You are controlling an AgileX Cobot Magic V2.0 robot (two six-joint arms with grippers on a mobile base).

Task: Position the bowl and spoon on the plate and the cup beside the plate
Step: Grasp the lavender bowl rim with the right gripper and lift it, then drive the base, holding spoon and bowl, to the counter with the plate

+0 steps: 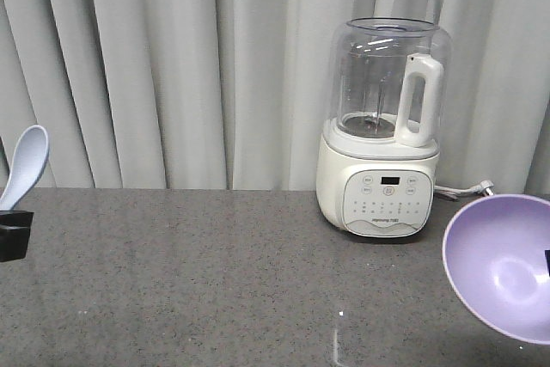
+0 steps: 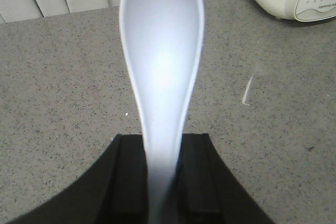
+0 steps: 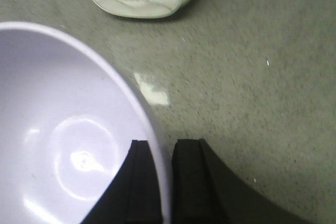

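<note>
Pale blue-white plastic at the far left edge of the front view is the spoon (image 1: 24, 161). It stands scoop up with its handle clenched in my left end effector (image 1: 12, 235). My left wrist view shows the handle running down between the two dark fingers (image 2: 128, 179), with the scoop above the speckled grey bench (image 1: 172, 272).

At the centre right, a white blender (image 1: 382, 126) stands on the bench in front of a pale curtain (image 1: 172, 58). It has no part in the job.

At the lower right edge, the lavender bowl (image 1: 503, 268) is tipped so that its hollow faces the front camera. In the right wrist view my right end effector (image 3: 165, 182) is clamped on its rim, with one finger inside the bowl and one outside.

So I judge both pick-ups done and nothing yet set down. No view shows the plate or the cup, so I cannot say where they lie. Left to do: seat the bowl on the plate, lay the spoon on the plate, then fetch the cup and stand it beside the plate.
</note>
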